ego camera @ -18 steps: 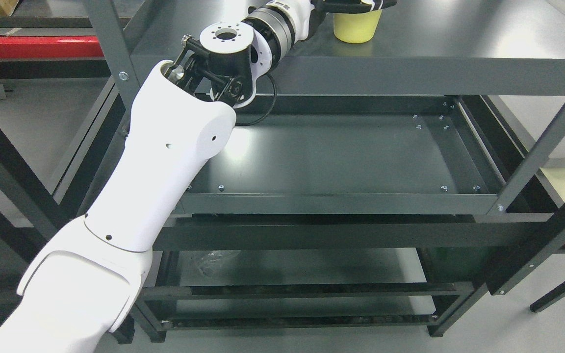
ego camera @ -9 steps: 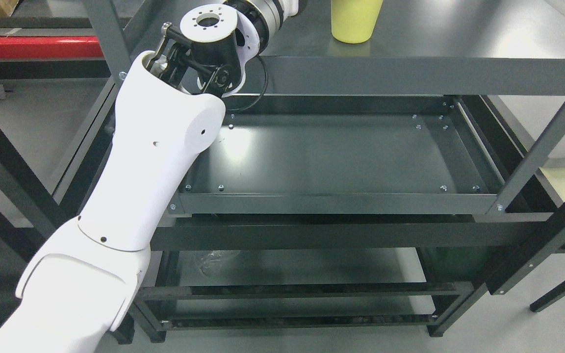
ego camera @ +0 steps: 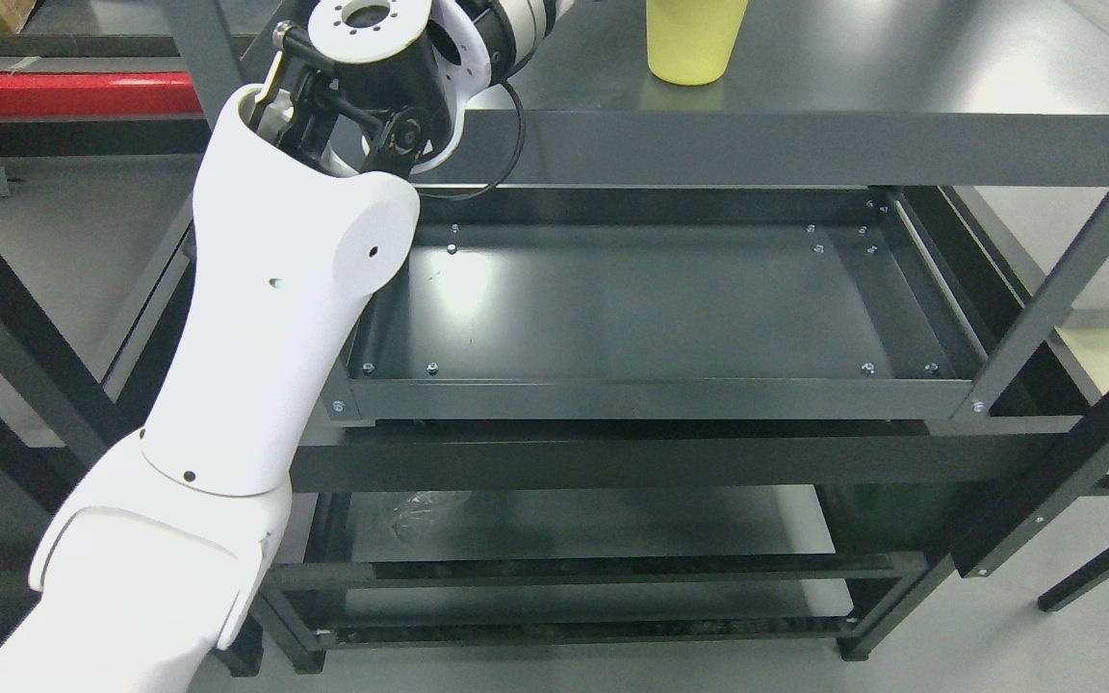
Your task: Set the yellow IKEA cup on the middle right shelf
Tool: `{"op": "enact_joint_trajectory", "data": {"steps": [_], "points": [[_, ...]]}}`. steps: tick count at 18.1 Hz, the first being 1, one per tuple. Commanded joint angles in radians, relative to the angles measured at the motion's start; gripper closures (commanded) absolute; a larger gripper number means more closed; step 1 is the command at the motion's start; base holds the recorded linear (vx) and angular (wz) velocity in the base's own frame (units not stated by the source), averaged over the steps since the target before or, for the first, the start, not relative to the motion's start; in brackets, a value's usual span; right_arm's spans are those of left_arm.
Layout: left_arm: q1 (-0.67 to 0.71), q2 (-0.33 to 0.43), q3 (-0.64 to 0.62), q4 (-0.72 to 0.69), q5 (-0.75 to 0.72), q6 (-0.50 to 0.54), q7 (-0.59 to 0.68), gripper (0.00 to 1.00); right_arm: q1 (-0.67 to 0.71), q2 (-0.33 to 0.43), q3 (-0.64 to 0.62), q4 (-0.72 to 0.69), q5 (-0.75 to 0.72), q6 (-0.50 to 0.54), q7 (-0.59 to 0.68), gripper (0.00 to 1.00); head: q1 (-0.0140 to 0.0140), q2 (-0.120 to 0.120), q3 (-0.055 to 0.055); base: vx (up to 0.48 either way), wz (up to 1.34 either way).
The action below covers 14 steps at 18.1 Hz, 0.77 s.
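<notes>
The yellow cup (ego camera: 695, 43) stands upright on the dark grey upper shelf surface (ego camera: 853, 87), near its front edge; its rim is cut off by the top of the picture. My left arm (ego camera: 275, 289) rises from the lower left, and its wrist (ego camera: 391, 58) reaches the shelf's front left corner. The left hand itself is beyond the top edge of the picture, left of the cup. Nothing touches the visible part of the cup. My right arm does not show.
Below the upper surface is a tray-like shelf (ego camera: 660, 395) with a raised rim. Under it, a lower shelf holds a clear plastic item (ego camera: 420, 510). Slanted grey frame posts (ego camera: 1055, 308) stand at the right; a red bar (ego camera: 64, 91) lies at the far left.
One second ago the left hand was at the side of the cup. It has moved up and left, out of view. The cup stands alone on the shelf.
</notes>
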Motion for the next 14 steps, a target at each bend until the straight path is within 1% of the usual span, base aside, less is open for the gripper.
{"op": "enact_joint_trajectory", "data": {"steps": [1, 2, 4, 6, 8, 9, 14], "points": [[0.020, 0.017, 0.036, -0.090, 0.071, 0.013, -0.082, 0.01, 0.014, -0.017, 0.017, 0.000, -0.025, -0.001, 0.001, 0.01, 0.0000, 0.000, 0.000, 0.000, 0.00], [0.026, 0.017, 0.034, -0.093, 0.110, 0.016, -0.104, 0.02, 0.014, -0.017, 0.017, 0.000, -0.025, -0.001, 0.001, 0.01, 0.0000, 0.000, 0.000, -0.011, 0.00], [0.050, 0.017, 0.030, -0.101, 0.179, 0.073, -0.162, 0.02, 0.014, -0.017, 0.017, 0.000, -0.025, -0.001, 0.001, 0.01, 0.0000, 0.000, 0.000, -0.005, 0.00], [0.089, 0.017, 0.025, -0.119, 0.220, 0.145, -0.276, 0.02, 0.014, -0.017, 0.017, 0.000, -0.025, -0.001, 0.001, 0.01, 0.0000, 0.000, 0.000, 0.000, 0.00], [0.126, 0.017, 0.001, -0.128, 0.222, 0.162, -0.395, 0.02, 0.014, -0.017, 0.017, 0.000, -0.025, -0.001, 0.001, 0.01, 0.0000, 0.000, 0.000, 0.000, 0.00], [0.147, 0.017, -0.019, -0.128, 0.222, 0.164, -0.427, 0.03, 0.014, -0.017, 0.017, 0.000, -0.025, -0.001, 0.001, 0.01, 0.0000, 0.000, 0.000, 0.000, 0.00], [0.193, 0.017, -0.092, -0.136, 0.218, 0.168, -0.443, 0.03, 0.014, -0.017, 0.017, 0.000, -0.025, -0.001, 0.001, 0.01, 0.0000, 0.000, 0.000, 0.000, 0.00]]}}
